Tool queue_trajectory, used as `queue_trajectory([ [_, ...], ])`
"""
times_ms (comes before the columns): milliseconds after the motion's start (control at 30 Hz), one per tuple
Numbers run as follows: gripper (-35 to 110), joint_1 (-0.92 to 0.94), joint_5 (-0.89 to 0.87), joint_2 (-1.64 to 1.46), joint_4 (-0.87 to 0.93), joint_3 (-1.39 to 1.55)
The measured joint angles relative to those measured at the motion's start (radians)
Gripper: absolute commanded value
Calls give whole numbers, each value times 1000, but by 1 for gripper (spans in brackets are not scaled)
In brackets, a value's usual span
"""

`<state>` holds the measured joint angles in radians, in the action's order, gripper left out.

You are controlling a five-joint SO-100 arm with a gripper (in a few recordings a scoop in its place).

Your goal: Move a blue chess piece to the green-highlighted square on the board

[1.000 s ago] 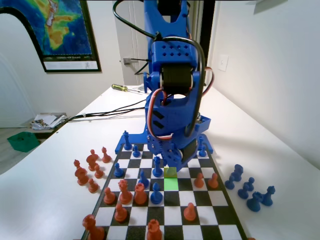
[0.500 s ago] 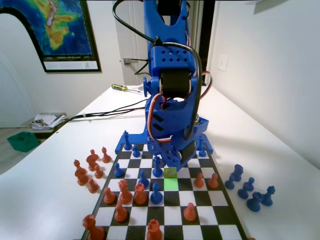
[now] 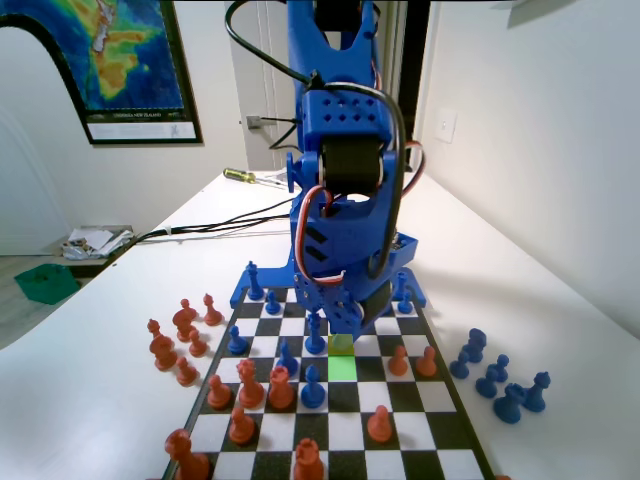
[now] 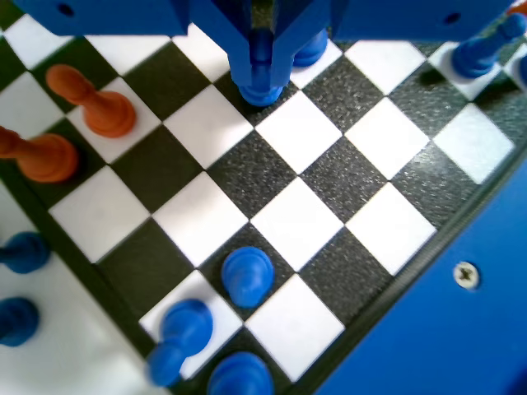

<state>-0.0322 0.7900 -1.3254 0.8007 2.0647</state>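
Pawn (image 3: pixel 315 340) on board (image 3: pixel 445 420), just behind highlighted square (image 3: pixel 343 366).

The claw (image 3: pixel 343 322) has sunk slightly lower toward the board (image 3: pixel 400 420).

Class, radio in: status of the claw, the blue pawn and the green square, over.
Claw low, jaws closed around blue pawn, pawn base on board. Green-highlighted square unoccupied, one square nearer the fixed camera. Another blue pawn stands beside it.

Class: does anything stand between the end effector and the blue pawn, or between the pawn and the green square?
Nothing visible: the end effector straddles the blue pawn, and the green-highlighted square is bare.
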Motion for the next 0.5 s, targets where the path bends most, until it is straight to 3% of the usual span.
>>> queue_trajectory([
  [500,1,11,-8,83,66,-153],
])
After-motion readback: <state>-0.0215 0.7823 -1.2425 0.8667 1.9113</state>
